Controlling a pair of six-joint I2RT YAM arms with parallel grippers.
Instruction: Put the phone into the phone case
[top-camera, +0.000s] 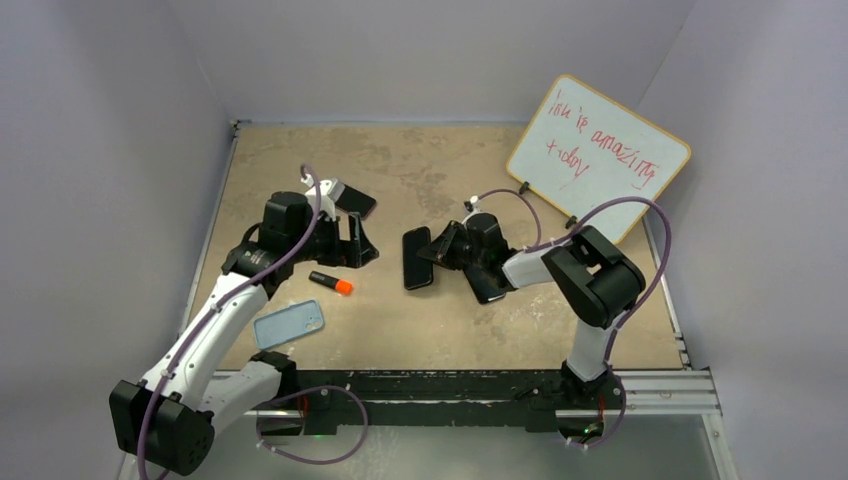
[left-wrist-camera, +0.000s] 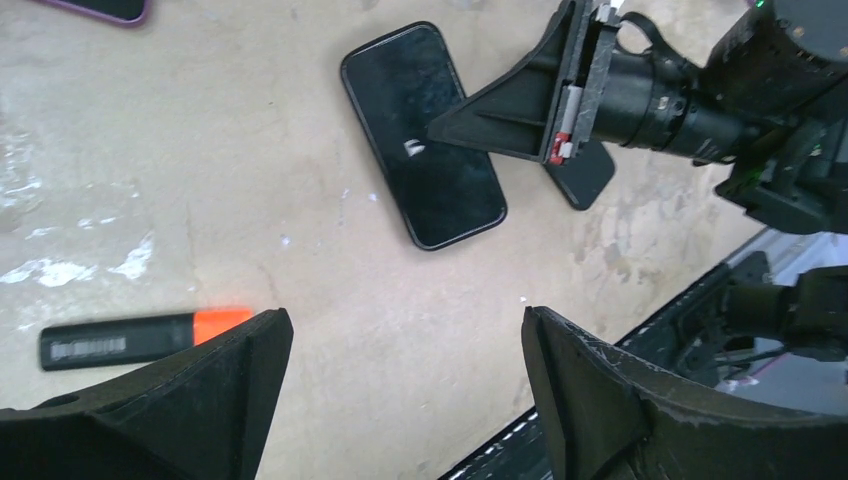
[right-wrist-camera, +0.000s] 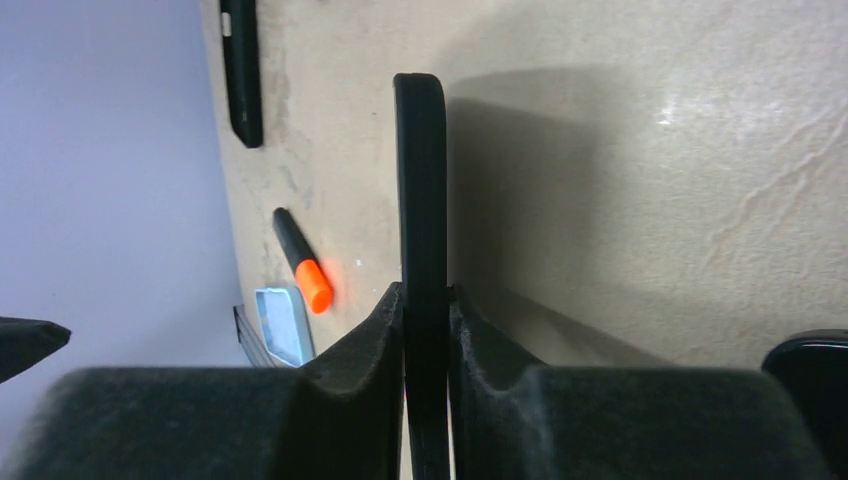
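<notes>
On the tan, stone-patterned tabletop (top-camera: 450, 160), overhead view: the black glass-fronted rectangular phone (top-camera: 417, 258) sits near the centre, long axis running front to back. The right gripper (top-camera: 432, 247) reaches it from the right and is closed on it. A black flat rounded-corner piece (top-camera: 487, 285) lies just beside the phone, partly under the right arm; case or handset cannot be told. The left gripper (top-camera: 357, 243) stands to the left of the phone, apart from it. A black marker with an orange cap (top-camera: 331, 283) lies near the left gripper, toward the front. The light blue plastic phone case (top-camera: 289, 323) lies flat further forward, beside the left forearm, untouched. A dark purple-edged handset (top-camera: 357, 202) lies behind the left wrist. A white wood-framed board with red handwriting (top-camera: 598, 155) leans at the rear right.

Left wrist view: the left claw is spread wide, with nothing between its fingers and bare table below. Ahead, the phone shows its dark screen, with one right finger laid across it.

Right wrist view: the phone is seen edge-on, pinched between both pads at a narrow gap. Whether its far end touches the table cannot be told.
</notes>
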